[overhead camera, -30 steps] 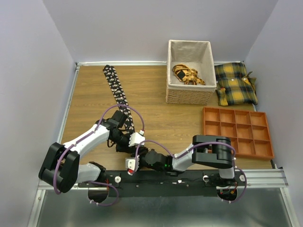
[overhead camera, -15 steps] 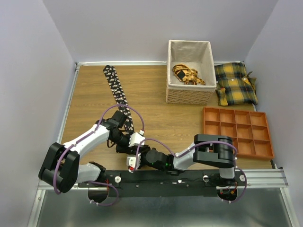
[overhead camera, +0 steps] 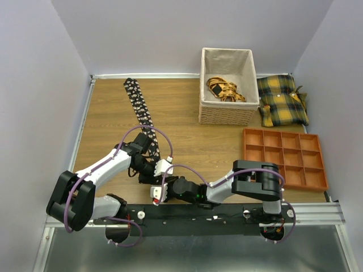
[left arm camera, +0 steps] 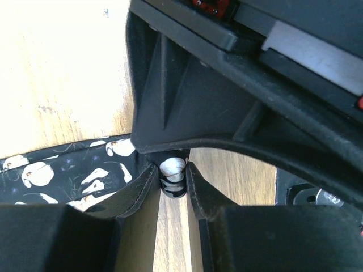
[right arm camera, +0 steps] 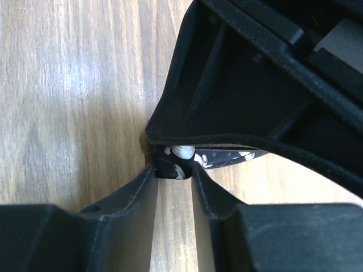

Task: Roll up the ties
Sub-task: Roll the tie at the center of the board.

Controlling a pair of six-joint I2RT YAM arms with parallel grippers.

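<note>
Pale lilac walls close in a wooden bench (overhead camera: 108, 113), where a wicker basket (overhead camera: 226, 116) with a cloth lining stands at the far side. It holds what looks like a coiled yellow-and-brown fabric bundle (overhead camera: 224, 89), though the top view is too small to be sure. Just right of the basket lie two yellow-and-black plaid cushions (overhead camera: 282, 102). An orange compartment tray (overhead camera: 282, 132) sits nearer than the basket and to its right. Well left of the basket, the tie (overhead camera: 140, 107), black with small white flowers, stretches as a flat strip from the bench's far edge diagonally toward the arms. Its near end disappears under the two wrists, which meet low and left of the basket. The left pincer (left arm camera: 172, 177) is closed on a small bunched fold of the tie, a white flower showing between its fingers (left arm camera: 142, 187), and the flat strip trails off to the left in that view. The right pincer (right arm camera: 174, 165) faces it from the opposite side and is likewise clamped on the same bunched end of fabric, pressed close against the other arm's black housing.
</note>
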